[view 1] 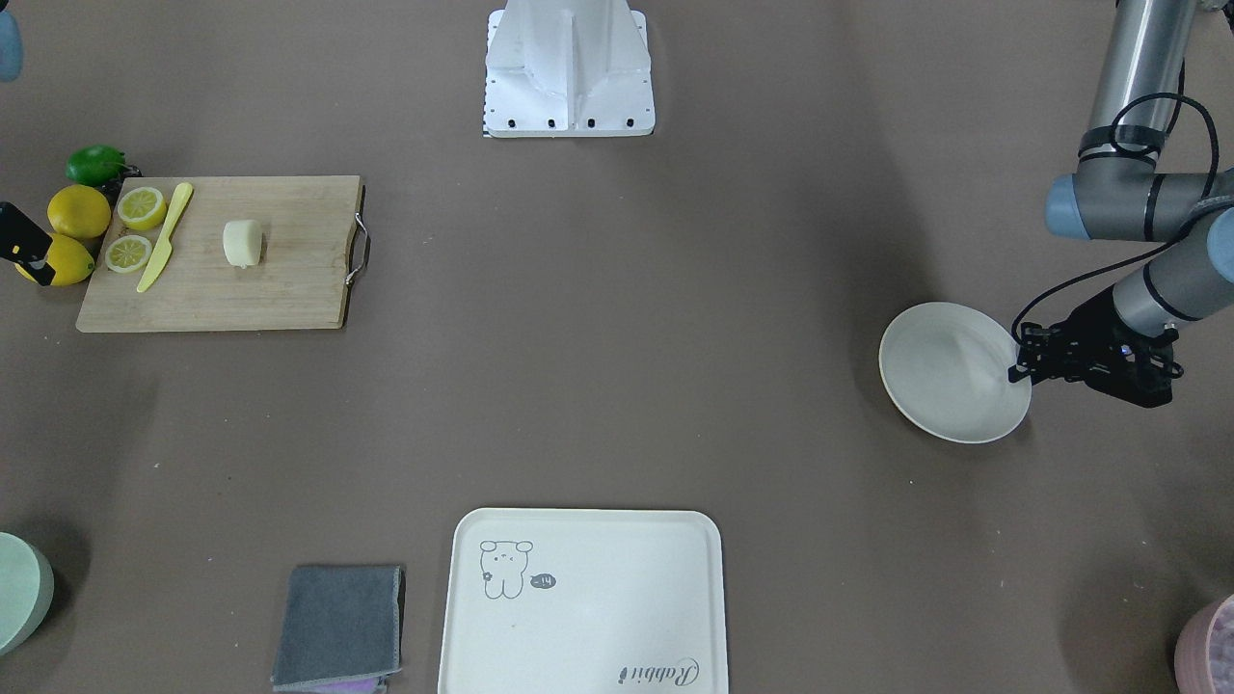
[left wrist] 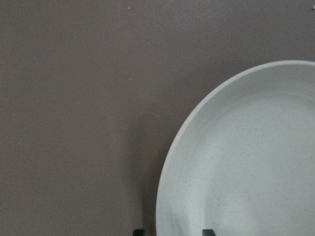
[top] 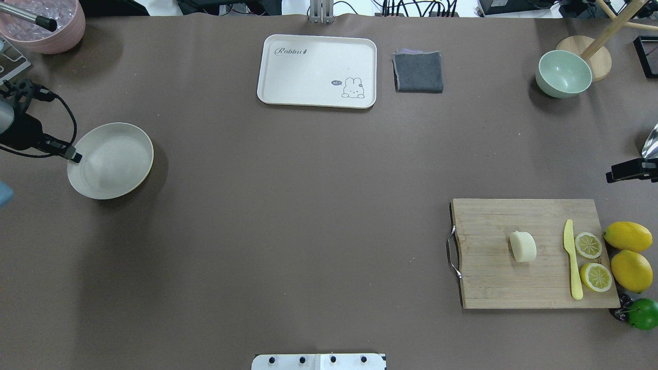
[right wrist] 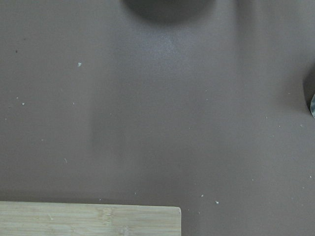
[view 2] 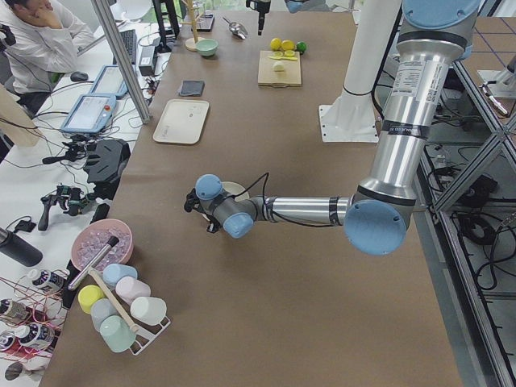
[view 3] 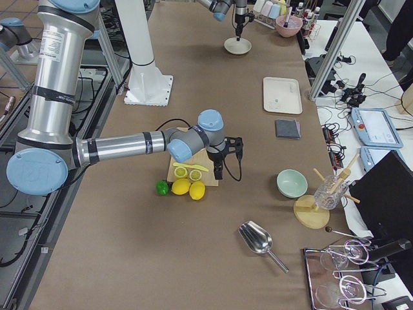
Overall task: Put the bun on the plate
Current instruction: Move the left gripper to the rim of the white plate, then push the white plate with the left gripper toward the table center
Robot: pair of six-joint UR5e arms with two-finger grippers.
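**L pincer**: low at the rim of the plate, at the robot's left end of the tabletop. In the L wrist view its fingertips stand apart with the rim passing between them. No clamp is evident, so it reads as astride the rim, not gripping. The plate sits flat w/ nothing in it.

**R pincer**: hangs over the tabletop just beyond the far right corner of the cutting board. Its wrist view shows only that corner and bare tabletop, no tips. Whether its tips are apart or together cannot be told.

**Task object:** the bun lies mid-board, untouched, just left of the knife and the lemon halves.

**Key relation:**
- From the R pincer the bun lies toward the robot and to the robot's left, near.
- From the L pincer it lies across almost the whole tabletop, well apart, so the R arm is by far the nearer.
- The bun's long axis runs approx. near–far from the robot, roughly parallel to the knife, w/ a flatter face toward the board's handle.

**Judged:** transfer not begun. A pick by the R arm would close across the bun's short axis, i.e. left–right. A long carry to the plate would follow, unless the L arm brings the plate inward.
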